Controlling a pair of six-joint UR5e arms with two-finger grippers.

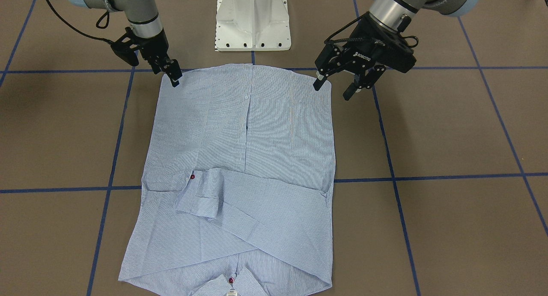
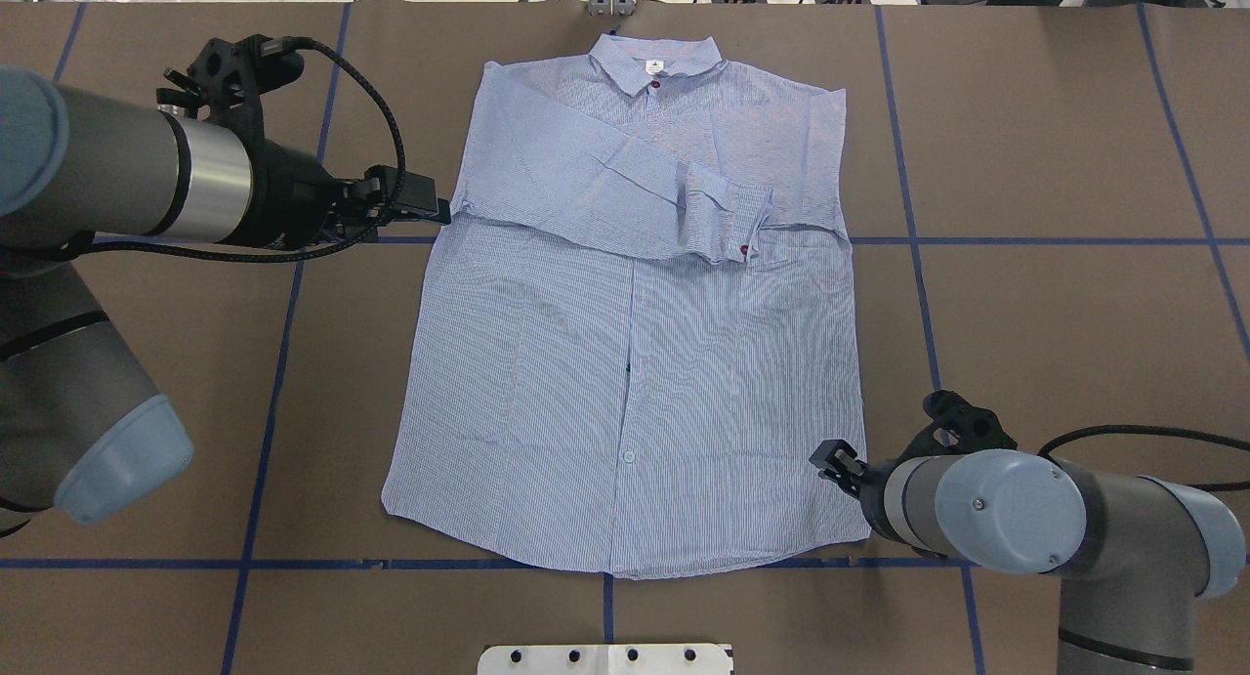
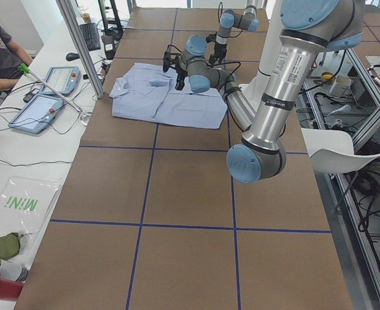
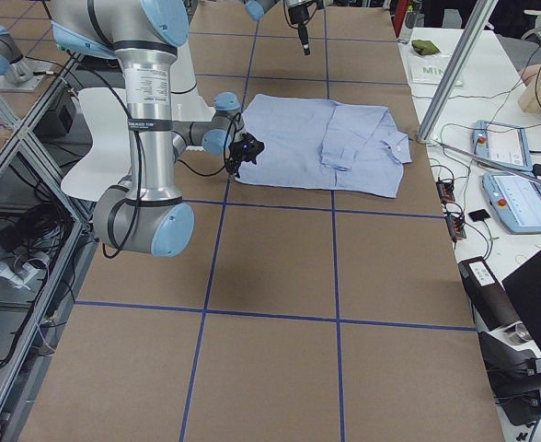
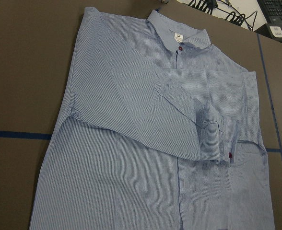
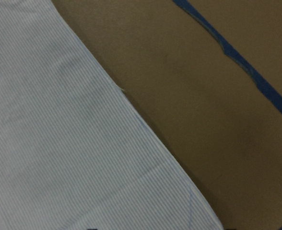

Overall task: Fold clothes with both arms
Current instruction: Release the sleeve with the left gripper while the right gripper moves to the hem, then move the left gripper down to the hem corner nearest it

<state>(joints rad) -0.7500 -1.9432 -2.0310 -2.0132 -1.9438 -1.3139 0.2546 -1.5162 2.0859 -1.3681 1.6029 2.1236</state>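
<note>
- The light blue striped shirt [image 2: 625, 362] lies flat and front-up on the tabletop [image 2: 1055, 343]; its collar [image 2: 656, 55] points away from the robot, and its sleeves are crossed over the chest, with one cuff [image 2: 728, 221] on top
- With the sleeves already in, the step in hand looks like the reach for the hem [image 2: 684, 558], so the lower half can be folded up toward the collar
- The next move likely calls for each arm to pinch its own hem corner; both must then lift and carry evenly, so the crossed sleeves are not dragged
- The right arm [image 2: 986, 509] is low; its end effector [image 1: 173, 78] points down at the hem's right corner, at or just beside the edge; it is spread wide
- The left arm [image 2: 195, 182] seems raised above the shirt's left side; its end effector [image 1: 332, 90] is spread wide, tilted downward and holds nothing
</note>
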